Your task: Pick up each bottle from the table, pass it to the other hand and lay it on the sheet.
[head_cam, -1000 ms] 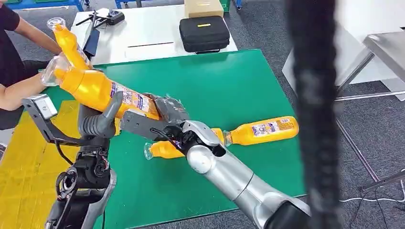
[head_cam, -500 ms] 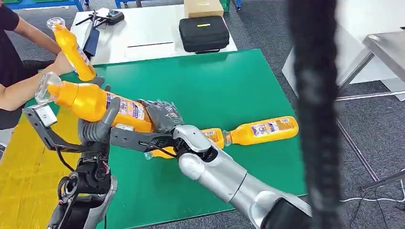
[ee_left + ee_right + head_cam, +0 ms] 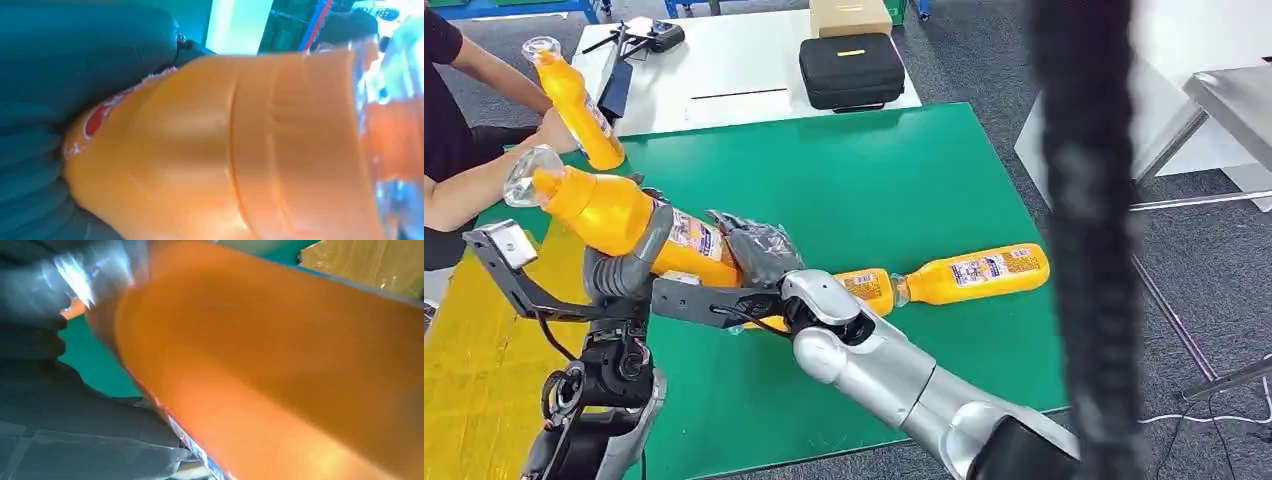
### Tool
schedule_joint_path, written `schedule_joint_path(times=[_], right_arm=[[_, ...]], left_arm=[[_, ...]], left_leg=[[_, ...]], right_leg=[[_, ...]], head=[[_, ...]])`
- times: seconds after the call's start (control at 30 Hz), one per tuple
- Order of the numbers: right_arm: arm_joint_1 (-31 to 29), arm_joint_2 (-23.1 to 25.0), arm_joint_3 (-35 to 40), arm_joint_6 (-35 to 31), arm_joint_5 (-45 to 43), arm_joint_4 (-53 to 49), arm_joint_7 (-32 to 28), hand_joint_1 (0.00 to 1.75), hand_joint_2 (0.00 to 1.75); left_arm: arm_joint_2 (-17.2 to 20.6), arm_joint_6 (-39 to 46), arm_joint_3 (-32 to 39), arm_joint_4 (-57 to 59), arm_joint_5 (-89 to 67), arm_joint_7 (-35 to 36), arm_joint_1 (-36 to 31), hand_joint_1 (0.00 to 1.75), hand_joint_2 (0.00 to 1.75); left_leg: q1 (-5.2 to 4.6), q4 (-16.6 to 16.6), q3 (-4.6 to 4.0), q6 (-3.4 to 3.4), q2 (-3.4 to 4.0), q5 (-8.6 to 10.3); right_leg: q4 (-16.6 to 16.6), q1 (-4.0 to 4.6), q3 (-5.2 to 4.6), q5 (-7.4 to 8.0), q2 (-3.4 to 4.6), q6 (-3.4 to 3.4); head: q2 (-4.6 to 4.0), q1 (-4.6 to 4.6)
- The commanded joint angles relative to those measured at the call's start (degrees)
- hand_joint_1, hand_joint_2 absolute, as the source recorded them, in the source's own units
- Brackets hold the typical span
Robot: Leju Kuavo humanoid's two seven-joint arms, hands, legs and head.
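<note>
An orange bottle (image 3: 619,215) with a clear neck hangs tilted over the left edge of the green table (image 3: 884,170), neck pointing far left. My left hand (image 3: 629,262) grips its middle from below, the bottle (image 3: 225,150) close against the grey hand (image 3: 60,75). My right hand (image 3: 759,250) is open at the base end, its dark fingers (image 3: 45,300) letting go of the bottle (image 3: 280,365). Two more orange bottles lie on the table, one (image 3: 979,272) in plain sight and one (image 3: 869,285) partly behind my right arm. The yellow sheet (image 3: 474,340) lies at the lower left.
A person at the far left holds another orange bottle (image 3: 574,95) upright above the table corner. A black case (image 3: 852,70) and a cardboard box (image 3: 849,15) sit on the white table behind. A blurred black post (image 3: 1084,240) crosses the right side.
The held bottle has stayed in about the same place with both my hands moving only a little. The person has held the other bottle still.
</note>
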Motion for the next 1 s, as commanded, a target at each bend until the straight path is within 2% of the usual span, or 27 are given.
schedule_joint_path(times=[0.03, 0.1, 0.17, 0.2, 0.23, 0.27, 0.3, 0.53, 0.57, 0.7, 0.83, 0.93, 0.97, 1.0], right_arm=[[9.0, -12.7, -7.8, -4.2, 8.1, -8.4, -2.2, 0.0, 0.0], [12.6, -16.8, -10.5, -3.0, 10.3, -12.3, -2.5, 0.0, 0.0], [16.3, -18.7, -14.0, -2.3, 11.3, -15.2, -3.4, 0.0, 0.0], [18.1, -19.7, -15.6, -1.3, 12.4, -17.5, -4.0, 0.0, 0.0], [19.1, -20.5, -16.3, -1.0, 13.8, -19.2, -3.8, 0.0, 0.0], [20.0, -21.3, -16.7, -0.5, 15.2, -21.0, -3.5, 0.0, 1.75], [20.9, -21.4, -17.6, 0.9, 16.2, -22.6, -2.8, 0.0, 1.75], [20.7, -20.6, -17.7, 1.8, 16.6, -22.8, -2.5, 0.0, 1.75], [20.8, -20.5, -17.9, 2.1, 17.0, -22.6, -2.5, 0.0, 1.75], [20.1, -21.9, -17.2, 6.2, 19.3, -22.9, -1.8, 0.0, 1.75], [18.6, -22.0, -16.4, 8.9, 18.8, -19.9, -1.8, 0.0, 1.75], [17.5, -22.1, -15.3, 9.4, 19.2, -18.0, -2.4, 0.0, 1.75], [17.5, -22.1, -15.3, 9.4, 19.2, -18.0, -2.4, 0.0, 1.75], [16.9, -22.2, -14.7, 9.6, 19.4, -17.4, -2.7, 0.0, 1.75]], left_arm=[[7.2, 10.0, 7.0, 4.1, -35.5, -5.6, -3.9, 1.75, 1.75], [7.9, 8.1, 11.2, 11.6, -38.2, -4.5, -4.7, 1.75, 1.75], [8.5, 12.1, 12.8, 19.2, -51.6, -4.6, -6.1, 1.75, 1.75], [8.4, 13.6, 15.6, 23.2, -69.4, -2.5, -6.2, 1.75, 1.75], [9.4, 13.2, 15.4, 25.7, -74.3, -0.6, -6.4, 1.75, 1.75], [10.3, 13.6, 15.0, 27.8, -80.5, 1.1, -6.7, 1.75, 1.75], [11.0, 13.6, 14.8, 29.7, -85.7, 3.1, -6.7, 1.75, 1.75], [10.7, 13.6, 15.0, 29.1, -85.9, 2.8, -6.4, 1.75, 1.75], [11.1, 12.3, 14.5, 29.5, -88.4, 4.7, -6.5, 1.75, 1.75], [13.8, 2.3, 8.6, 41.4, -105.3, 14.4, -9.2, 1.75, 1.75], [12.9, -8.4, 1.8, 54.6, -106.9, 15.1, -13.6, 1.75, 1.75], [11.4, -13.9, -1.0, 59.5, -104.3, 14.2, -16.0, 1.75, 1.75], [11.4, -13.9, -1.0, 59.5, -104.3, 14.2, -16.0, 1.54, 1.75], [11.0, -16.1, -1.7, 60.2, -103.1, 13.5, -16.6, 0.0, 1.75]], left_leg=[[0.09, -0.1, 0.28, -0.14, -0.3, -0.01], [0.05, -0.1, 0.34, -0.14, -0.38, 0.0], [-0.02, -0.1, 0.23, -0.09, -0.42, 0.03], [0.04, -0.1, 0.56, -0.24, -0.53, -0.07], [-0.02, -0.2, 0.34, -0.12, -0.54, 0.03], [0.02, -0.2, 0.5, -0.2, -0.65, 0.0], [-0.01, -0.1, 0.31, -0.14, -0.54, 0.0], [0.01, 0.0, 0.18, -0.15, -0.22, -0.06], [0.01, 0.0, 0.19, -0.15, -0.19, -0.07], [0.03, 0.0, 0.31, -0.21, -0.19, -0.11], [-0.02, -0.1, 0.32, -0.16, -0.23, -0.02], [-0.02, 0.0, 0.29, -0.16, -0.31, -0.01], [-0.01, 0.0, 0.22, -0.12, -0.27, 0.0], [0.0, 0.0, 0.15, -0.1, -0.21, 0.01]], right_leg=[[-0.1, 0.09, 0.41, -0.09, -0.4, 0.0], [-0.1, 0.06, 0.46, -0.11, -0.45, 0.01], [-0.1, -0.02, 0.32, -0.06, -0.36, 0.01], [-0.1, 0.05, 0.72, -0.21, -0.58, 0.01], [-0.1, -0.02, 0.47, -0.1, -0.49, 0.01], [-0.2, 0.02, 0.67, -0.17, -0.65, 0.01], [-0.1, -0.01, 0.43, -0.11, -0.51, 0.01], [0.0, 0.0, 0.23, -0.1, -0.23, -0.01], [0.0, 0.0, 0.24, -0.12, -0.25, -0.01], [0.0, 0.02, 0.36, -0.15, -0.28, -0.01], [0.0, -0.03, 0.36, -0.08, -0.29, 0.01], [0.0, -0.02, 0.35, -0.11, -0.39, 0.01], [0.0, -0.01, 0.28, -0.08, -0.31, 0.01], [0.0, 0.0, 0.21, -0.05, -0.22, 0.01]], head=[[0.0, 0.02], [0.0, 0.02], [0.0, 0.0], [0.0, 0.0], [0.0, 0.02], [0.0, 0.04], [0.0, 0.06], [0.0, 0.0], [0.0, 0.02], [0.0, 0.02], [0.0, 0.02], [0.0, 0.0], [0.0, 0.04], [0.0, 0.02]])
